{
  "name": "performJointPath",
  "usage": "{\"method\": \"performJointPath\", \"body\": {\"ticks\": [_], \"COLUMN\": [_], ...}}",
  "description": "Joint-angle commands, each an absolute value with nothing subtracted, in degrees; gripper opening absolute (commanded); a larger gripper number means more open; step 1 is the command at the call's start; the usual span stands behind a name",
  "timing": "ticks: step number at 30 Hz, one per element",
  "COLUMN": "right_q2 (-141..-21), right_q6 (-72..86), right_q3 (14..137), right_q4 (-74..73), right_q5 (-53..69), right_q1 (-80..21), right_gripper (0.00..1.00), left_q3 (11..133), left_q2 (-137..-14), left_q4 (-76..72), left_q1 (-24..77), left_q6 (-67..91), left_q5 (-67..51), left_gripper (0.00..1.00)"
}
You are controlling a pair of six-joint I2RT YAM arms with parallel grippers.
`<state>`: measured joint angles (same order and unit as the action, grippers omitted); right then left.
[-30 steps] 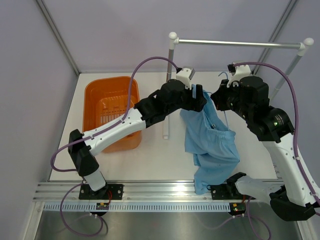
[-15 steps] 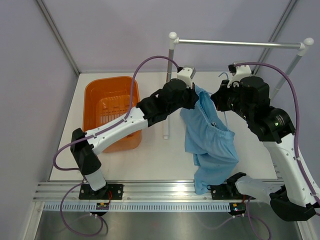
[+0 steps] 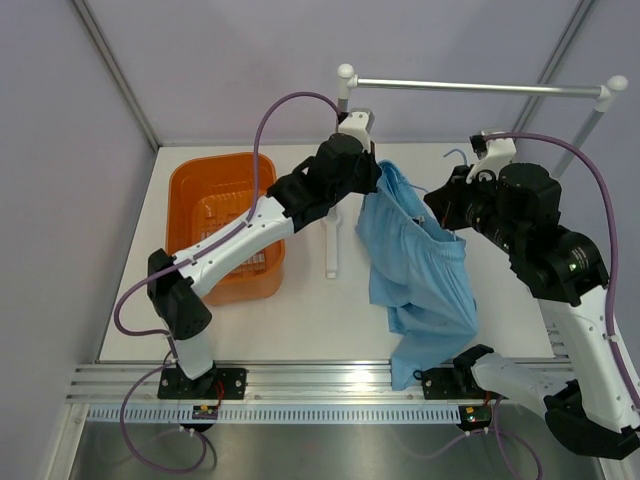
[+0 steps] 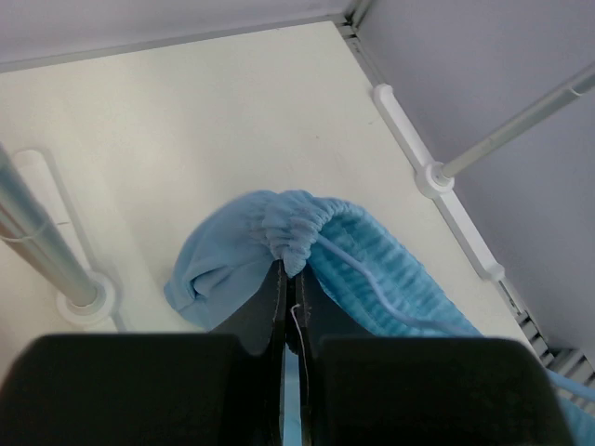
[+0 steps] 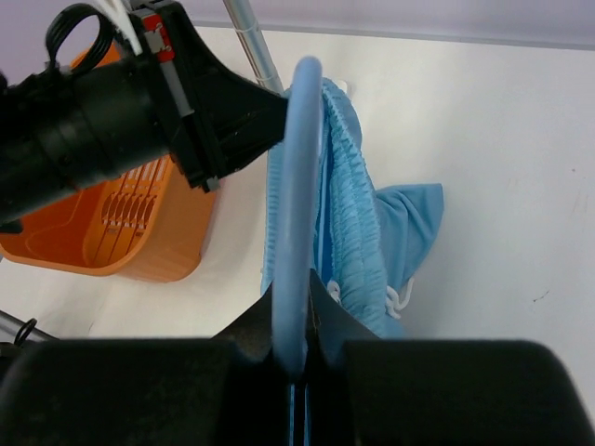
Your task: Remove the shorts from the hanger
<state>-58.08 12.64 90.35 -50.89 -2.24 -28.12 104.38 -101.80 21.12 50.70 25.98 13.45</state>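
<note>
Aloft, L tool (image 4: 290, 279) pinches shorts (image 3: 420, 270), R tool (image 5: 296, 330) hanger (image 5: 299, 186).

Two white-and-black jointed arms (image 3: 228, 248) (looping purple cables (image 3: 258, 130))

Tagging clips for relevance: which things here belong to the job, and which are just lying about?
Job: shorts, hanger, left gripper (shut on shorts), right gripper (shut on hanger).
Lying about: orange basket, silver rail.

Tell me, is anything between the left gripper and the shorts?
Nothing visible. The left gripper is pinched shut on the shorts at the gathered waistband; the right gripper clamps the hanger.
</note>
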Motion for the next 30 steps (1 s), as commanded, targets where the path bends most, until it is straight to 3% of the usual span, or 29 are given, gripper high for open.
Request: {"method": "performJointPath", "body": {"ticks": [1, 12, 16, 24, 30], "right_q2": [-55.46, -53.53, -53.79, -57.83, -62.92], "right_q6": [13.62, 14.06, 15.03, 15.47, 14.77], "right_q3": [91.23, 91.93, 91.58, 90.62, 92.37], "right_q4": [-51.33, -49.49, -47.47, -40.97, -36.48], "right_q5": [2.63, 2.02, -0.78, -9.66, -15.90], "right_q1": [-28.65, -28.65, -28.74, -28.65, -28.65], "right_gripper": [0.00, 0.00, 0.00, 0.00, 0.00], "left_q3": [106.43, 103.19, 95.46, 78.41, 79.18], "left_q2": [-103.88, -105.99, -100.31, -81.76, -75.77], "left_q4": [20.65, 20.04, 13.46, -1.82, 6.58], "left_q1": [47.20, 45.88, 47.81, 61.15, 69.60], "left_q6": [25.14, 24.61, 21.63, 6.88, 0.35], "left_q5": [19.25, 12.84, 11.43, -5.26, -19.50], "left_gripper": [0.00, 0.00, 0.00, 0.00, 0.00]}}
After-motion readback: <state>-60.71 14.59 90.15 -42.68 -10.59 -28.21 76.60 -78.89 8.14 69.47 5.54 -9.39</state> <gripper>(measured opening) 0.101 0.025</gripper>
